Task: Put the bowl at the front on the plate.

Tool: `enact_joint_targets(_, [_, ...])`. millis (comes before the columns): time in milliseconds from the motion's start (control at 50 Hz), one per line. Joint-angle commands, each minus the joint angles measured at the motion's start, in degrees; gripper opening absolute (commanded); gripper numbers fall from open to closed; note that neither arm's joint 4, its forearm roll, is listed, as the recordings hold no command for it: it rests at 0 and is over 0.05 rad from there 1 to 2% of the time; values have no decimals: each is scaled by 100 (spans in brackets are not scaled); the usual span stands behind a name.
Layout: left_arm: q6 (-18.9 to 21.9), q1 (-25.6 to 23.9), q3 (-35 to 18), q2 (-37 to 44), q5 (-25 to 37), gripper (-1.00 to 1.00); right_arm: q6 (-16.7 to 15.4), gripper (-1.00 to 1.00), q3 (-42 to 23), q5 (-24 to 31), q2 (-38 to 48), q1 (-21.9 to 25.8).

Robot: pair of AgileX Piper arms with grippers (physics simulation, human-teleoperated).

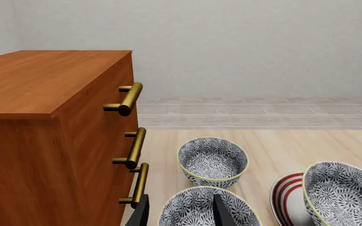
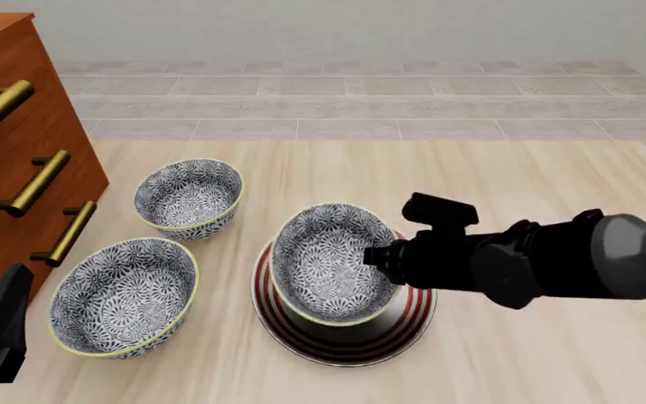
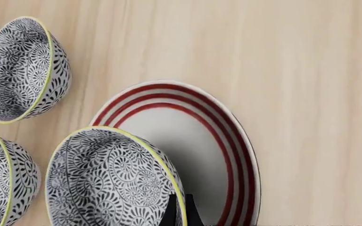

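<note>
Your round black-flowered bowl with the thin yellow rim (image 2: 329,263) hangs tilted just over the big white plate with red rings (image 2: 407,316), near the table's front edge. Your right gripper (image 2: 382,257) is pinched tight on the bowl's rim. Bring the bowl down slowly and level it over the plate's middle before you let go. Your left gripper (image 1: 179,212) waits with its fingers apart above another flowered bowl (image 1: 207,209), beside the brown wooden drawers (image 1: 55,136).

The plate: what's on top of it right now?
One patterned bowl, tilted, gripped at its rim by the right gripper, sits over the plate. The bowl hides the plate's centre, so contact is unclear.
</note>
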Motion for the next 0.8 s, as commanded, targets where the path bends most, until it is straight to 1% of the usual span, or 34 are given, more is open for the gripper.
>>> enact_joint_targets(20, [0, 0, 0, 0, 0, 100, 0, -100, 104, -39, -45, 52])
enact_joint_targets(240, [0, 0, 0, 0, 0, 100, -59, -100, -62, 35, 55, 47])
enact_joint_targets(260, [0, 0, 0, 0, 0, 100, -71, 100, -74, 46, 53, 46])
enact_joint_targets(480, [0, 0, 0, 0, 0, 100, -153, 100, -192, 203, -96, 99])
enact_joint_targets(800, [0, 0, 0, 0, 0, 100, -406, 100, -488, 591, -337, -21])
